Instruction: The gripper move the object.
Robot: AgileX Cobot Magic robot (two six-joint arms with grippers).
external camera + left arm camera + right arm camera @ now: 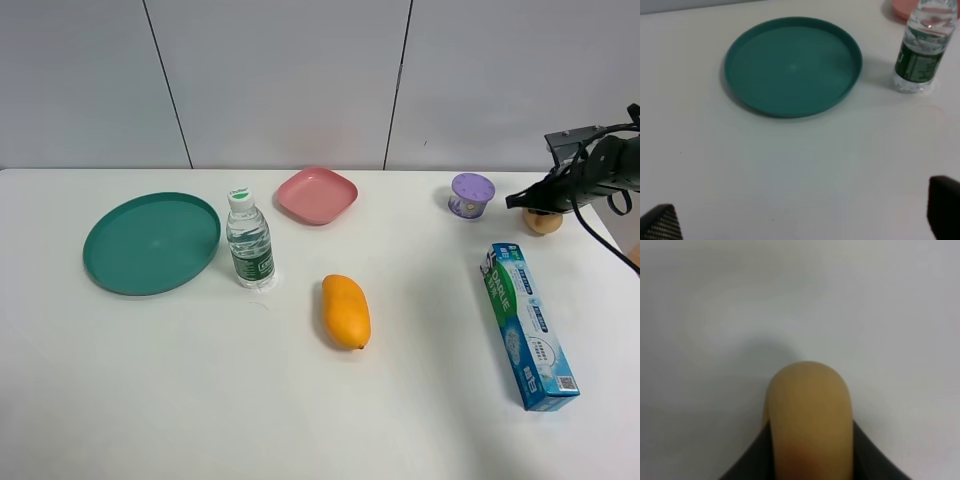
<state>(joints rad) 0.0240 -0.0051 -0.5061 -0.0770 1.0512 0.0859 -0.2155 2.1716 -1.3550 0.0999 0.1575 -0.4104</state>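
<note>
White tabletop (pixel 300 400); right claw (pixel 538 207) grips the object (pixel 807 410), seemingly lengthwise, rounded end poking beyond the jaws.

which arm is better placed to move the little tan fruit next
Right. The right end effector has the tan fruit between its jaws; the left end effector is open by the green plate, far off.
</note>
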